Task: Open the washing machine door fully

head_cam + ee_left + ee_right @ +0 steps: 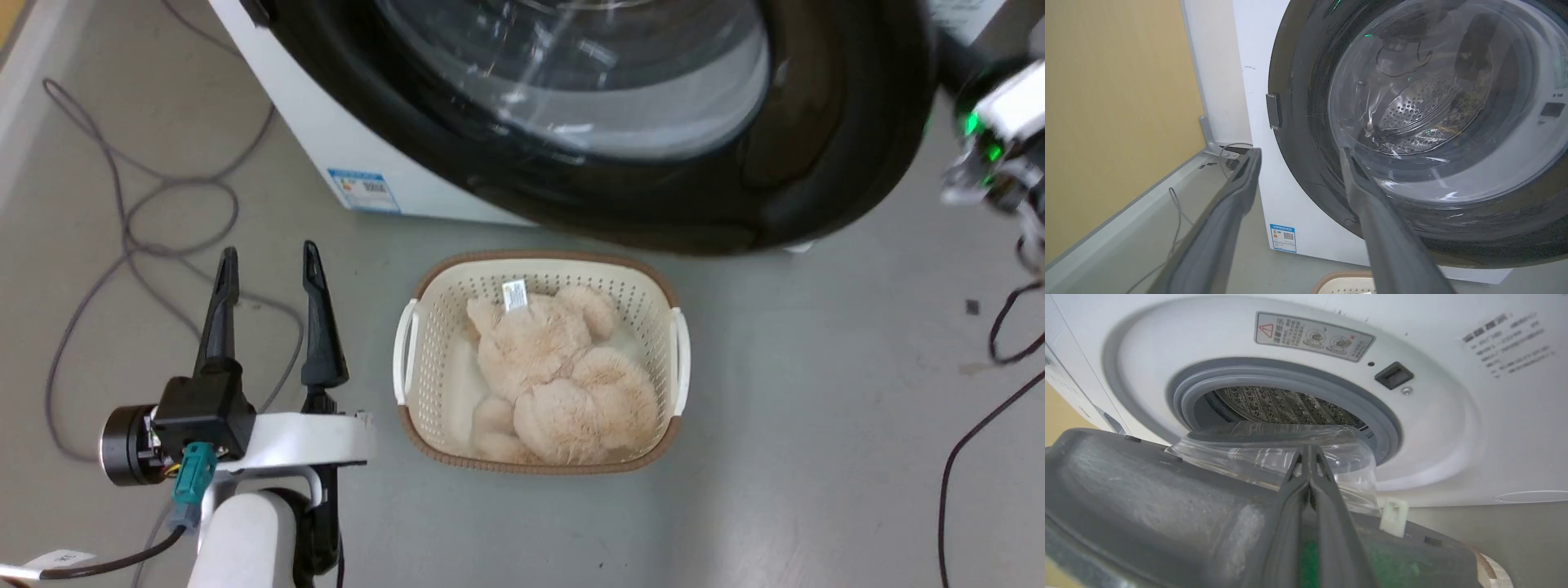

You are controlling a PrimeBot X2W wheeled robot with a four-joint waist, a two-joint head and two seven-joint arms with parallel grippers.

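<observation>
Black and glossy, the door (824,163) stands partly swung out from the washer (326,131), its glass bowl drawn out of the grey gasket (1290,379). My right tool (1308,453) is clenched, fingers pressed together with nothing between them. It lies over the door's inner face near the pale latch hook (1393,514), and I cannot tell whether it touches. My left tool (269,251) hangs released above the floor, well apart from the door, beside the basket (539,260) with a plush toy (555,367). I judge the step in hand is pushing the door wider from inside. Next, I should sweep outward along the hinge arc without slipping off the rim.
</observation>
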